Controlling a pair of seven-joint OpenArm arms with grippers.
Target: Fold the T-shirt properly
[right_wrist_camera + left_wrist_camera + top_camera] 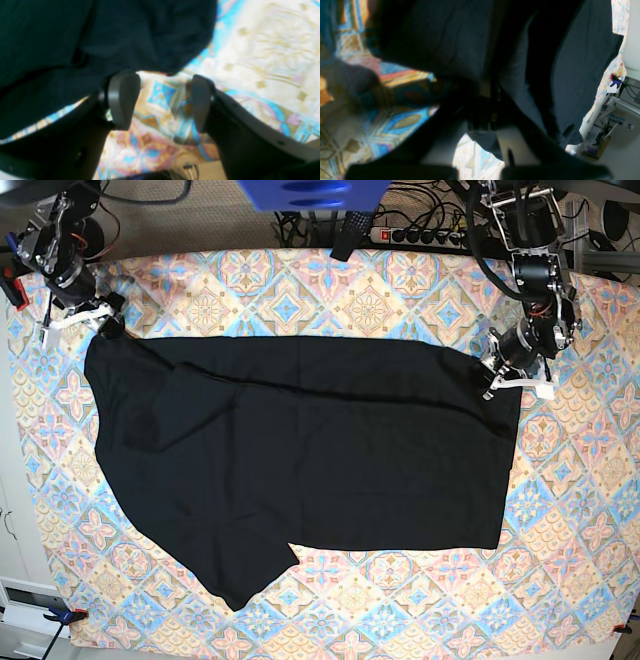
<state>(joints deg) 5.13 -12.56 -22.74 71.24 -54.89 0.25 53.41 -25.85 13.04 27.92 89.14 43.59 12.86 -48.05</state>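
Observation:
The black T-shirt [300, 450] lies spread almost flat on the patterned cloth, with one sleeve pointing to the front left. My left gripper [495, 372] is at the shirt's far right corner. In the left wrist view it [492, 117] is shut on a pinch of the dark fabric [582, 75], which hangs in folds around it. My right gripper [103, 320] is at the shirt's far left corner. In the right wrist view it [162, 100] is open with bare cloth between the fingers [122, 100], and the shirt's edge [75, 37] lies just beyond and beside one finger.
A colourful patterned tablecloth [300, 300] covers the table. Clamps hold it at the left edge [12, 285] and front left corner [62, 615]. A power strip and cables [420, 235] lie beyond the far edge. A blue object [310, 192] hangs at the top.

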